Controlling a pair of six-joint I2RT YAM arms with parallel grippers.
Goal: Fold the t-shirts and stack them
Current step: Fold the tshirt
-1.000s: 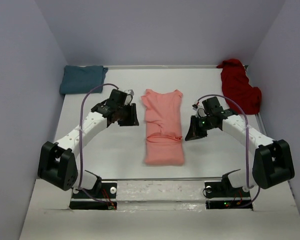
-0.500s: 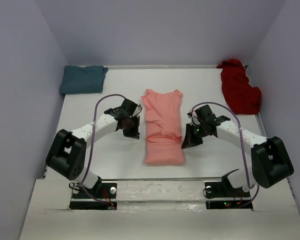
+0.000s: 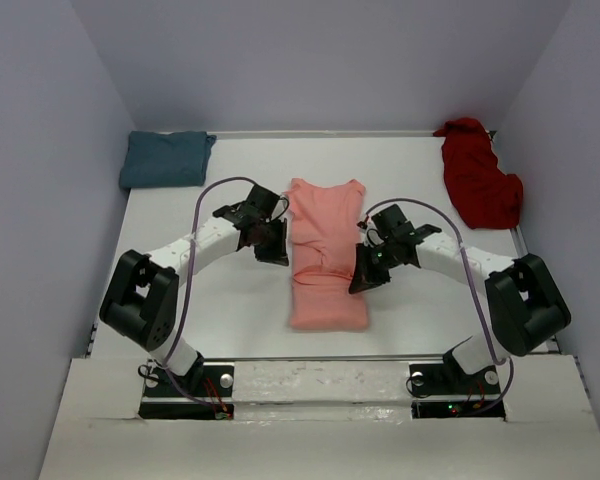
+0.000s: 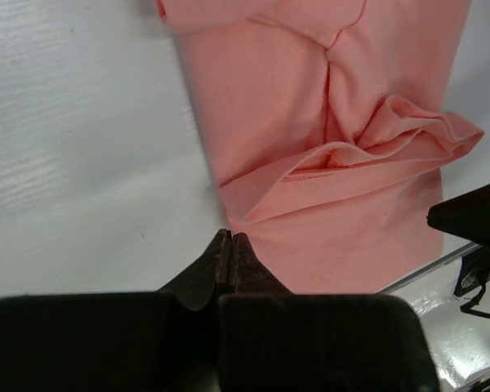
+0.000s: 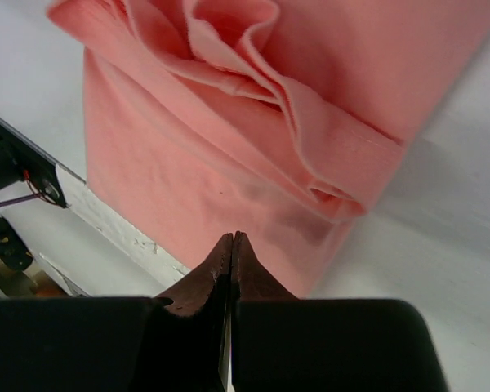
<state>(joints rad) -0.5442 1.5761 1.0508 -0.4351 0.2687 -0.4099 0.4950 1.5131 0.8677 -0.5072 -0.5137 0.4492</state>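
Shirts in all three colours show only from above: the salmon-pink shirt [image 3: 325,255] lies folded long at mid table [image 3: 230,300], the teal shirt [image 3: 165,158] folded at the far left corner, the dark red shirt [image 3: 477,185] crumpled far right. Wrist views add closer detail. The left gripper [image 4: 230,238], jaws pressed together, has its tips at the pink shirt's left edge below a rumpled crease. The right gripper [image 5: 231,238], likewise closed, is over its right edge. Whether either pinches cloth is unclear.

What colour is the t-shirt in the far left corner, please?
The t-shirt is teal; top external view.
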